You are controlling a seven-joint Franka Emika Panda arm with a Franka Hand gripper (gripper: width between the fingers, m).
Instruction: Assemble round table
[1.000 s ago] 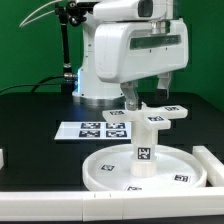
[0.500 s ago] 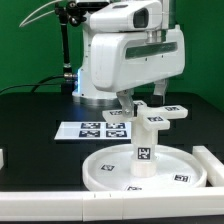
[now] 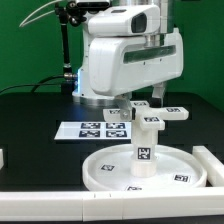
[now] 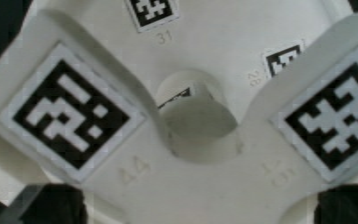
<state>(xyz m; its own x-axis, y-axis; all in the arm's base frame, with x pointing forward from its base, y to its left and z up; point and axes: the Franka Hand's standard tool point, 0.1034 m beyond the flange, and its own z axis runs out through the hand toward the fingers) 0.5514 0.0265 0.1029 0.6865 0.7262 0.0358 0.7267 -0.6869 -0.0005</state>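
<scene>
The large rimmed round disc (image 3: 110,172) lies on the black table near the front. The short thick post (image 3: 146,145) stands upright in its middle, a tag facing the camera. The cross-shaped four-armed piece (image 3: 160,113) sits on top of the post. My gripper (image 3: 148,100) hangs just above the cross piece, its fingers reaching down around the piece's middle. In the wrist view the cross piece (image 4: 194,130) fills the picture with two large tags. My gripper (image 4: 197,208) is open, its dark fingertips (image 4: 48,205) standing wide apart at either side of the piece.
The marker board (image 3: 92,130) lies flat behind the disc, toward the exterior view's left. A long white rail (image 3: 212,162) lies at the exterior view's right edge, and another white part (image 3: 3,157) at the left edge. The robot base (image 3: 88,88) stands behind.
The hand has sunk slightly and shifted a little toward the exterior view's left. The cross piece has turned slightly; the post and disc have not moved.
</scene>
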